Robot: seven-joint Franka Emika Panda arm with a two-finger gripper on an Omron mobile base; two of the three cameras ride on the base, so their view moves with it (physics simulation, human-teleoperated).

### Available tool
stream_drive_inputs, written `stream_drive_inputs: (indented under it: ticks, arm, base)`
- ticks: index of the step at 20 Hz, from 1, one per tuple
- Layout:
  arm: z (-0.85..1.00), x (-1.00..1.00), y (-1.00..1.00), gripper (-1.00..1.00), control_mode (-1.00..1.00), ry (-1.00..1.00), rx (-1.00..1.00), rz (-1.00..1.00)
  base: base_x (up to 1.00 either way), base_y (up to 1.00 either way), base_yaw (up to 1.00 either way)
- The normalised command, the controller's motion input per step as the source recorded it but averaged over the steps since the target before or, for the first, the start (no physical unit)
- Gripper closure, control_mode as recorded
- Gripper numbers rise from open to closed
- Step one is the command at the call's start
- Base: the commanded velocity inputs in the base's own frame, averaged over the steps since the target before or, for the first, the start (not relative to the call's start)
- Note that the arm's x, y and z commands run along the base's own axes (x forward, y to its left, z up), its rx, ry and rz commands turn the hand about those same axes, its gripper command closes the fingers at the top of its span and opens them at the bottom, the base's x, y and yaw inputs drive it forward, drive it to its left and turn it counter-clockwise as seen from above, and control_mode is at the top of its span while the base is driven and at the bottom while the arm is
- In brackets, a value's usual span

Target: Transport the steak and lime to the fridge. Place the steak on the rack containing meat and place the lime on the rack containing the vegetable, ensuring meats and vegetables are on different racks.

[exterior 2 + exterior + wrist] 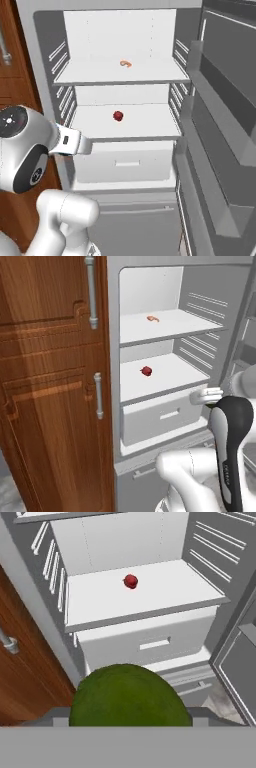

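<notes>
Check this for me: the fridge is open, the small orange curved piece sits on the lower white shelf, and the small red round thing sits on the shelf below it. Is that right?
Not quite. The small orange curved piece lies on the higher white shelf, not the lower one; the right base view shows it plainly. The small red round thing does sit on the shelf below it, and the fridge is open.

The lime (pixel 129 696) is dark green with a faintly mottled skin, and the vegetable (pixel 130 581) is deep red. The meat (pixel 153 318) is orange on the white rack containing meat (pixel 170 326). The fridge (pixel 150 421) is white and grey inside, beside a brown wood-grain door (pixel 50 386) with grey bar handles (pixel 98 396).
</notes>
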Motion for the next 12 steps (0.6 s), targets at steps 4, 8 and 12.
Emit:
stream_drive_inputs:
  ticks: [4,8,12]
  arm:
    - [0.0,0.0,0.0,1.0,1.0,0.0,0.0,0.0]
    - [0.0,0.0,0.0,1.0,1.0,0.0,0.0,0.0]
    - [0.0,0.0,0.0,1.0,1.0,0.0,0.0,0.0]
  base:
    - [0.46,-0.6,0.03]
    - [0.06,-0.1,0.01]
    - [0.35,0.41,0.0]
